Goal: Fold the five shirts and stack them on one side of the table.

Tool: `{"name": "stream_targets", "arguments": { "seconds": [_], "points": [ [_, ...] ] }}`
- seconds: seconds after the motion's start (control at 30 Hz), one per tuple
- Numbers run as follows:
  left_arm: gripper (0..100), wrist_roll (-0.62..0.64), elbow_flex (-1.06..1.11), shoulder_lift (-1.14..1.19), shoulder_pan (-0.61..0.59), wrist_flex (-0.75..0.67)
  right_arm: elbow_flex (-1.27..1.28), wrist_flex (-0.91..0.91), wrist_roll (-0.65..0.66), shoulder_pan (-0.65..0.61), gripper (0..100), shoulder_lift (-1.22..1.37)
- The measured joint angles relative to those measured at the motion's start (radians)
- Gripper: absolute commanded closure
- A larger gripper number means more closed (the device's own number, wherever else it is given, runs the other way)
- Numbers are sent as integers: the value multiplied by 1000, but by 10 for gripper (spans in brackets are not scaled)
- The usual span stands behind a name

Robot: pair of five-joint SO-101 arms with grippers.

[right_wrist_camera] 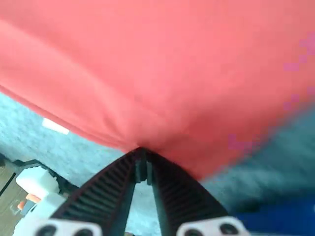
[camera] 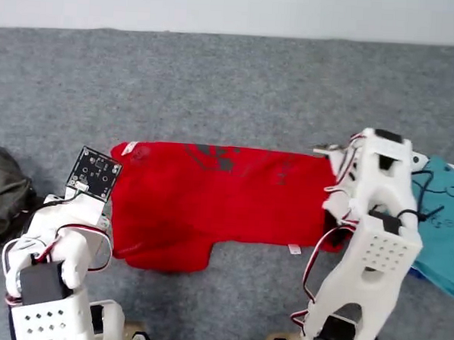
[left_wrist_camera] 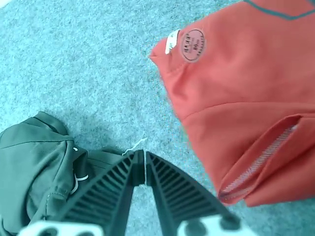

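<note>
The red shirt [camera: 210, 207] lies flat mid-tabletop [camera: 216, 86], its long axis running left to right, and looks partly folded into a band. The right claw [right_wrist_camera: 141, 156] is pinched shut on nothing at its right-end hem. The left claw [left_wrist_camera: 143, 160], closed and empty, hangs just off its left end, beside a crumpled dark green shirt [camera: 1, 196].

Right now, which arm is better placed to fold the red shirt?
Likely the right. The right pincer is shut on nothing, but down at the edge of the red shirt. The left pincer is shut on nothing, above bare table between the green shirt and the red one.
</note>
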Motion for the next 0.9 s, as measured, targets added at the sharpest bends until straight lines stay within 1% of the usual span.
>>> {"name": "stream_targets", "arguments": {
  "seconds": [0.1,0.23,0.4,0.5,0.6,0.77,0.83,0.9],
  "points": [
    [987,0,0,0,0,0,-77,11,2,12,986,-5],
    [987,0,0,0,0,0,-84,11,2,-2,987,-75],
    [987,0,-54,0,0,11,8,11,2,-83,988,-238],
    [987,0,-114,0,-20,63,86,11,-32,-147,988,-338],
    [987,0,-160,0,-117,101,140,11,-55,-224,983,-414],
    [986,0,-176,0,-373,104,166,11,-68,-393,980,-470],
    [986,0,-176,0,-457,104,166,11,-75,-474,938,-470],
    [985,0,-176,0,-516,106,166,11,-106,-563,850,-470]
  ]
}}
